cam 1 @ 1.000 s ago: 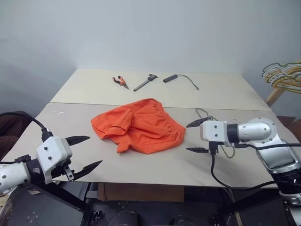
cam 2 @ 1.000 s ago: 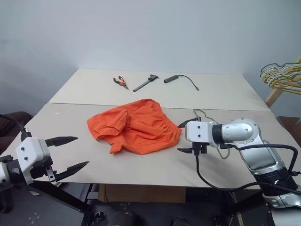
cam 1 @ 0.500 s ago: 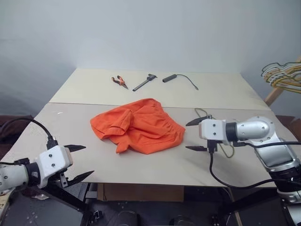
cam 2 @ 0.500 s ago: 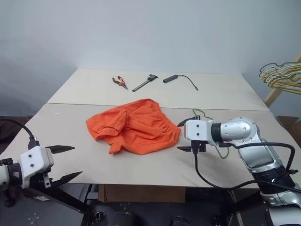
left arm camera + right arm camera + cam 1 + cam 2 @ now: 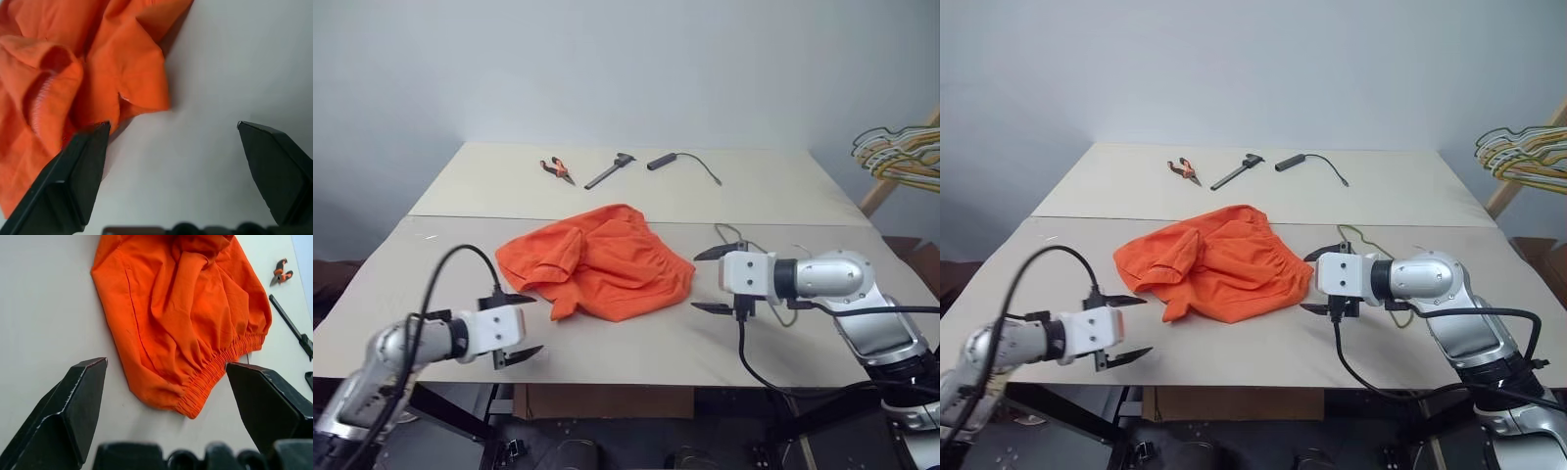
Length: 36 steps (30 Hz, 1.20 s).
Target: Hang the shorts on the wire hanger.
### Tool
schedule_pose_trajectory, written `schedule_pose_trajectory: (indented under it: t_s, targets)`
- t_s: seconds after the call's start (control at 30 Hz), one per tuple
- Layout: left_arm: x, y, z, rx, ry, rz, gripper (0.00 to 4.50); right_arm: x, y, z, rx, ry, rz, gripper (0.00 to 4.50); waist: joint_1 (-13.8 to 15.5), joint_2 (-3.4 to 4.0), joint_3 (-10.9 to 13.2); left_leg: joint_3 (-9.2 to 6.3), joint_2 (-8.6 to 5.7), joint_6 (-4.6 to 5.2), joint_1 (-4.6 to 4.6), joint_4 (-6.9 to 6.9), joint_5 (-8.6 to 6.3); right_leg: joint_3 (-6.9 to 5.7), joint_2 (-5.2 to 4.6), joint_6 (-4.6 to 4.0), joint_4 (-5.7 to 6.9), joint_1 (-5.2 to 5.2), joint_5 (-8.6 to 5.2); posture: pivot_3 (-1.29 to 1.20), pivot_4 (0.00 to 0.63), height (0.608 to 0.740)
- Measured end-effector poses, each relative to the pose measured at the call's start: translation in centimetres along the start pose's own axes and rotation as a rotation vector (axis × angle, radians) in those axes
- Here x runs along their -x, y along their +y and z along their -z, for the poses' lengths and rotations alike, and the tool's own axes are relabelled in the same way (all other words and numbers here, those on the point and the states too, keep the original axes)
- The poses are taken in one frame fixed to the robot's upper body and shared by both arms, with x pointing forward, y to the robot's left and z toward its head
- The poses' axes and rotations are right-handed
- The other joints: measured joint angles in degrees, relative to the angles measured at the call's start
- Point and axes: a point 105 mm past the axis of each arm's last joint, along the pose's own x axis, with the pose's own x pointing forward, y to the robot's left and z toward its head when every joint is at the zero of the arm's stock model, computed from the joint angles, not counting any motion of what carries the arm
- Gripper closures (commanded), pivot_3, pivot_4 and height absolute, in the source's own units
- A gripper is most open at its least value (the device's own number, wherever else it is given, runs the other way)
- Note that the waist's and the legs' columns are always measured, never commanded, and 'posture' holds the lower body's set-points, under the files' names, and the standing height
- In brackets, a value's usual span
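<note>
The orange shorts [image 5: 597, 262] lie crumpled in the middle of the table [image 5: 411, 284], with the elastic waistband toward the right. The wire hanger [image 5: 732, 235] is a thin grey wire to the right of the shorts, mostly hidden behind my right gripper. My left gripper [image 5: 538, 324] stands open low over the table's front edge, just short of the shorts' near left corner [image 5: 142, 93]. My right gripper [image 5: 695, 282] is open beside the waistband [image 5: 220, 364], pointing at it, with nothing between its fingers.
At the back of the table lie orange-handled pliers [image 5: 558, 168], a black hand tool [image 5: 614, 171] and a black cable with a cylindrical end [image 5: 671, 160]. A bunch of yellow and pale hangers [image 5: 901, 152] hangs off the table at the far right.
My left gripper has sunk, rolled and moved in toward the shorts' near left corner. The right gripper has stayed where it was.
</note>
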Motion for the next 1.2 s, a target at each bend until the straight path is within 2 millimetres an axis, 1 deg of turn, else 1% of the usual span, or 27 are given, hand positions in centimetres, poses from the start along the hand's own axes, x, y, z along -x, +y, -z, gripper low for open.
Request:
schedule_pose_trajectory:
  t_s: [0.07, 0.17, 0.3, 0.4, 0.5, 0.57, 0.7, 0.83, 0.87, 0.9, 1.0, 1.1, 1.2]
  targets:
    - [-1.0, 0.3, 0.0, -0.011, 0.009, -0.060, 0.00, 0.0, 0.4, 0.1, -0.009, 0.001, -0.007, 0.04, 0.00, 0.00, 0.00, -0.02, 0.00, 0.00, 0.01, 0.03, 0.00, -0.01, -0.01, -0.01, 0.02, 0.02, 0.01, 0.19, 0.000, 0.740]
    - [-2.2, 0.8, -0.4, -0.032, 0.009, -0.138, 0.00, 0.0, 0.5, -0.2, -0.007, 0.000, -0.008, 0.04, 0.02, -0.01, -0.03, -0.02, 0.01, 0.00, 0.07, 0.06, 0.00, -0.01, -0.01, -0.01, 0.06, 0.06, 0.02, 0.18, 0.000, 0.740]
    - [-3.3, 0.7, -1.0, -0.023, -0.013, -0.183, 0.00, 0.0, 0.5, -0.2, -0.011, 0.002, -0.008, 0.04, 0.00, 0.02, -0.09, -0.01, 0.02, 0.00, 0.09, 0.06, 0.00, 0.00, -0.01, -0.03, 0.07, 0.06, 0.02, 0.19, 0.000, 0.740]
    - [-4.0, 0.6, -1.2, -0.048, -0.010, -0.208, 0.00, 0.0, 0.5, -0.1, -0.017, 0.006, -0.007, 0.04, 0.05, 0.08, -0.22, -0.02, 0.01, 0.00, 0.12, 0.06, 0.00, 0.00, -0.02, -0.03, 0.07, 0.10, 0.03, 0.18, 0.000, 0.740]
    - [-4.4, 0.6, -1.2, -0.047, -0.004, -0.223, 0.59, 0.0, 0.4, -0.1, -0.020, 0.008, -0.005, 0.00, 0.22, 0.17, -0.34, -0.02, 0.01, 0.01, 0.16, 0.07, 0.01, 0.00, -0.03, -0.03, 0.08, 0.13, 0.03, 0.18, 0.000, 0.740]
    - [-4.6, 0.4, -1.0, -0.038, 0.001, -0.215, 1.22, 0.0, 0.4, -0.2, -0.017, 0.006, -0.004, 0.00, 0.12, 0.15, -0.35, -0.02, 0.04, 0.00, 0.16, 0.08, 0.01, 0.00, 0.00, -0.04, 0.10, 0.12, 0.03, 0.18, 0.000, 0.740]
    - [-4.8, 0.1, -0.7, -0.032, 0.015, -0.193, 2.62, 0.0, 0.4, -0.3, -0.013, 0.005, 0.000, 0.00, -0.02, 0.15, -0.35, -0.02, 0.07, 0.00, 0.17, 0.08, 0.01, 0.00, 0.03, -0.06, 0.11, 0.10, 0.04, 0.18, 0.000, 0.740]
    - [-4.7, 0.1, -0.2, -0.034, 0.036, -0.176, 3.92, 0.0, 0.3, -0.2, -0.011, 0.013, 0.008, 0.00, -0.13, 0.15, -0.35, -0.02, 0.07, 0.00, 0.15, 0.08, 0.01, 0.00, 0.04, -0.07, 0.10, 0.08, 0.04, 0.18, 0.000, 0.740]
    - [-4.6, 0.1, -0.1, -0.038, 0.041, -0.174, 4.32, 0.0, 0.2, -0.1, -0.009, 0.018, 0.014, 0.00, -0.08, 0.15, -0.35, -0.02, 0.07, 0.00, 0.14, 0.08, 0.01, 0.00, 0.03, -0.07, 0.09, 0.07, 0.04, 0.18, 0.000, 0.740]
    - [-4.5, 0.1, 0.0, -0.042, 0.046, -0.170, 4.45, 0.0, 0.2, 0.1, -0.005, 0.028, 0.020, 0.00, -0.07, 0.15, -0.35, -0.01, 0.07, 0.00, 0.14, 0.08, 0.01, 0.00, 0.03, -0.07, 0.08, 0.08, 0.04, 0.18, 0.000, 0.740]
    - [-3.7, 0.5, 0.5, -0.056, 0.069, -0.165, 4.45, -0.4, 0.1, 0.9, 0.000, 0.058, 0.036, 0.00, -0.15, 0.14, -0.36, 0.00, 0.08, 0.00, 0.14, 0.08, 0.01, 0.00, 0.03, -0.07, 0.07, 0.07, 0.04, 0.18, 0.000, 0.740]
    - [-1.7, 1.1, 1.0, -0.057, 0.091, -0.161, 4.45, -2.0, 0.2, 2.0, 0.002, 0.085, 0.067, 0.00, -0.64, 0.09, -0.38, 0.02, 0.14, 0.00, 0.14, 0.06, 0.01, 0.02, 0.07, -0.11, 0.12, 0.00, 0.02, 0.18, 0.000, 0.740]
    - [0.4, 1.1, 1.0, -0.052, 0.099, -0.133, 4.45, -3.1, 0.7, 3.5, 0.063, 0.144, 0.065, 0.00, -1.23, 0.12, -0.36, 0.02, 0.12, 0.00, 0.11, 0.05, 0.01, 0.01, 0.02, -0.12, 0.10, 0.00, 0.01, 0.19, 0.000, 0.740]
